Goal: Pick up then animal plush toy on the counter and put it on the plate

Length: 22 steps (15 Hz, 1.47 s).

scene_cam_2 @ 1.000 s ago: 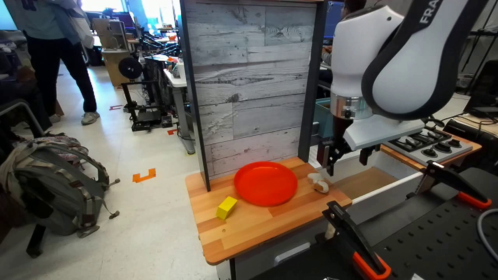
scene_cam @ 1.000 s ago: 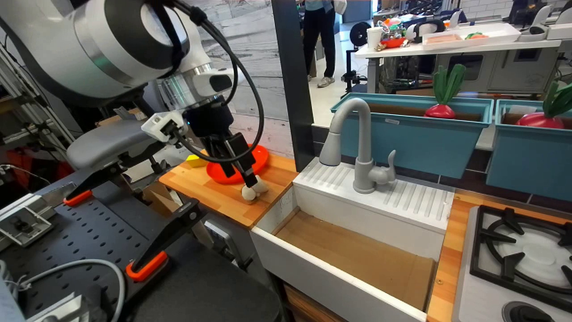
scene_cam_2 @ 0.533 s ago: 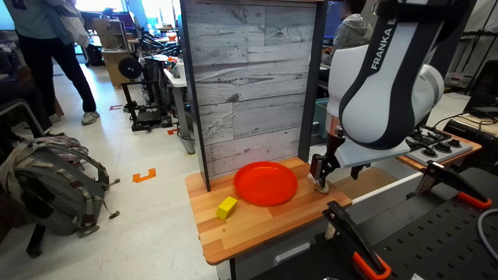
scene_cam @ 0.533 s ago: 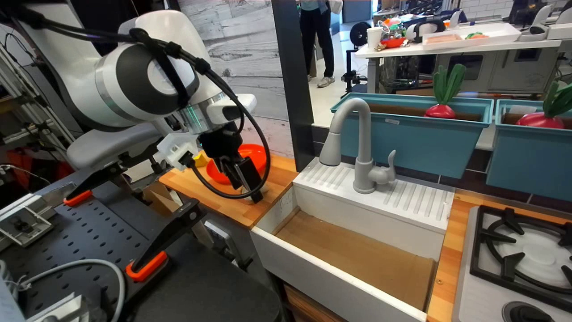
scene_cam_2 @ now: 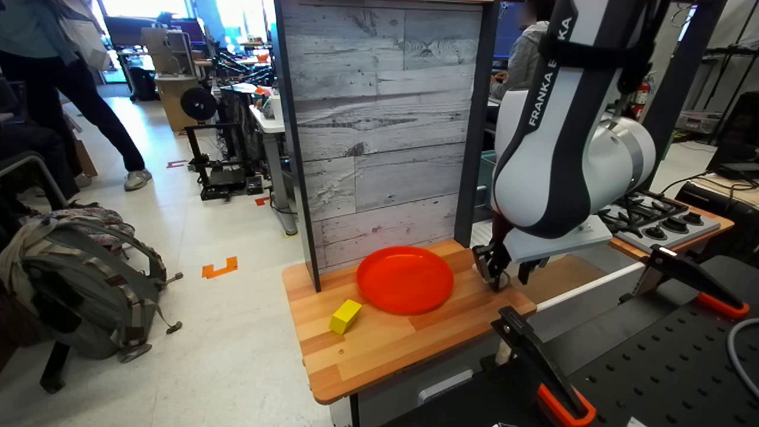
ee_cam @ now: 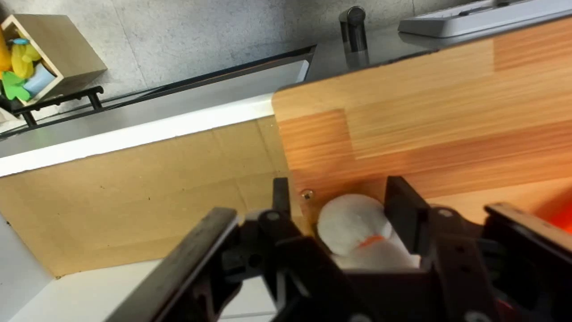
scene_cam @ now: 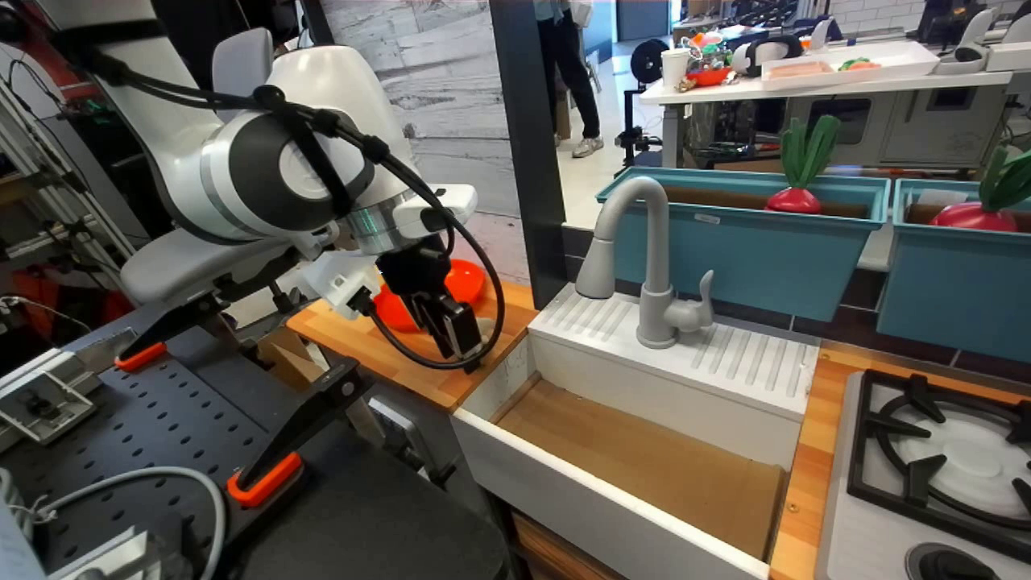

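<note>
Your hand [ee_cam: 339, 197] is spread astride the toy [ee_cam: 348, 221], which sits off-center; realign until centered, then close gently just above the worktop [ee_cam: 429, 129].

In an exterior view, the plate [scene_cam_2: 405, 280] lies on the countertop [scene_cam_2: 379, 350], the block [scene_cam_2: 345, 316] at its eight o'clock, the plank panel [scene_cam_2: 385, 118] behind it at twelve. The plush toy [ee_cam: 351, 223] is at the plate's three o'clock, near the edge toward the sink [scene_cam: 564, 507]; in the wrist view it sits between the fingers [ee_cam: 404, 210] of the gripper [ee_cam: 340, 200], nearer the plate-side one. In an exterior view, cardboard [scene_cam: 644, 459] lies in the sink; from there the countertop is at ten, the faucet [scene_cam: 656, 242] at twelve, the gas stove [scene_cam: 934, 475] at three. Planters [scene_cam: 741, 266] stand behind at one and two, a radish [scene_cam: 793, 201] in each.
</note>
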Motion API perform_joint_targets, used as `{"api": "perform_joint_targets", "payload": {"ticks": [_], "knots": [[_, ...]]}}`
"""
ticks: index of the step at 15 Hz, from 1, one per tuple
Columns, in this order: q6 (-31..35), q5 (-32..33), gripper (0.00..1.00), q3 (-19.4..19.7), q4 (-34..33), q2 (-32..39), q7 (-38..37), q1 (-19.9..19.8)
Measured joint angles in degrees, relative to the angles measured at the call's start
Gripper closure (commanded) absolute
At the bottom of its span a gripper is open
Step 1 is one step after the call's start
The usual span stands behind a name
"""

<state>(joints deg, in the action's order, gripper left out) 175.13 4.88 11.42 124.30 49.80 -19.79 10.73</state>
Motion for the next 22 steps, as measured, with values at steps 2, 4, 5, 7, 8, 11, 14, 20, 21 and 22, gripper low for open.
{"api": "perform_joint_targets", "payload": {"ticks": [2, 4, 5, 7, 8, 11, 14, 20, 21, 22], "knots": [[0.1, -0.8, 0.88, 0.0, 0.0, 0.0, 0.9, 0.0], [0.3, -1.1, 1.00, 0.0, 0.0, 0.0, 1.6, -0.1], [0.4, -1.2, 1.00, 0.0, 0.0, 0.0, 1.9, -0.1], [0.5, -1.6, 1.00, 0.0, 0.0, 0.0, 2.5, -0.3], [0.5, -1.8, 1.00, 0.0, 0.1, 0.0, 2.8, -0.3], [0.5, -1.9, 1.00, 0.0, 0.1, 0.0, 3.5, -0.3], [1.8, -2.0, 0.72, 0.0, 0.4, 0.0, 4.1, -0.3], [5.3, -1.8, 0.30, 0.0, 3.4, -1.9, 9.1, 0.1], [6.0, -1.8, 0.22, -0.1, 4.1, -2.3, 10.7, 0.1], [6.6, -1.7, 0.15, -0.1, 4.6, -2.8, 12.1, 0.1]]}}
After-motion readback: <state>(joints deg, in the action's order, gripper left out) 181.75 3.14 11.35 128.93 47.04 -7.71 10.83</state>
